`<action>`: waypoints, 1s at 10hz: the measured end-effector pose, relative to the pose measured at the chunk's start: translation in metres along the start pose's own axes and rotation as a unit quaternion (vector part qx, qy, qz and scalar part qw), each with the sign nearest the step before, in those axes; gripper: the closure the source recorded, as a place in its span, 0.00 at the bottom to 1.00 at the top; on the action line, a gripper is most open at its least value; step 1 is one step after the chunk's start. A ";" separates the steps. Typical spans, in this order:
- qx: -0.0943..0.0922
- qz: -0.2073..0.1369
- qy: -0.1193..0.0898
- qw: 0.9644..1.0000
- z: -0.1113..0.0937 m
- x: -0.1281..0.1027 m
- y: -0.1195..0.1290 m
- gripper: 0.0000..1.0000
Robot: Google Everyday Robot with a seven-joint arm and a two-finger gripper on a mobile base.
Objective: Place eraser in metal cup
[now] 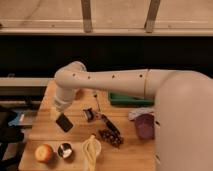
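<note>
Dark wall band (40, 55) fills the upper half behind everything, with a pale ledge and two grey metal uprights (87, 15) along the top edge. White robot arm (125, 82) enters large from the right edge, runs left across mid-frame, bends upper left of centre and drops down. Wooden surface (45, 132) takes the lower left and centre, light brown, bare wood showing near its left edge. Off that left edge: dark clutter and a blue item (22, 118), too unclear to name. Green tray (131, 99) at the back of the surface, right of centre, partly under the arm. Purple object (145, 126) right of centre, close to the arm's bulk. Pale banana-like item (91, 150) bottom centre. Dark grape-like cluster (111, 137) just up and right of it. Dark-handled utensil (106, 120) lies diagonally at centre. Red-yellow apple (44, 152) bottom left. Orange bowl (79, 93) peeks out behind the arm's downward link. Gripper (60, 115) is left of centre over the surface, fingers clamped on the eraser (64, 123), a black block tilted at their tip. Cannot tell if it touches the wood. Metal cup (65, 150) sits upright bottom left, just right of the apple, below the eraser and apart from it. Small dark metal piece (89, 114) lies right of the eraser.
</note>
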 end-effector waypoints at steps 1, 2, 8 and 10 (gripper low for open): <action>-0.006 -0.002 -0.004 1.000 -0.001 0.003 0.006 1.00; -0.014 -0.005 -0.004 1.000 -0.001 0.009 0.017 1.00; -0.067 -0.021 0.021 0.997 0.021 0.022 0.058 1.00; -0.094 -0.021 0.025 0.995 0.038 0.028 0.059 1.00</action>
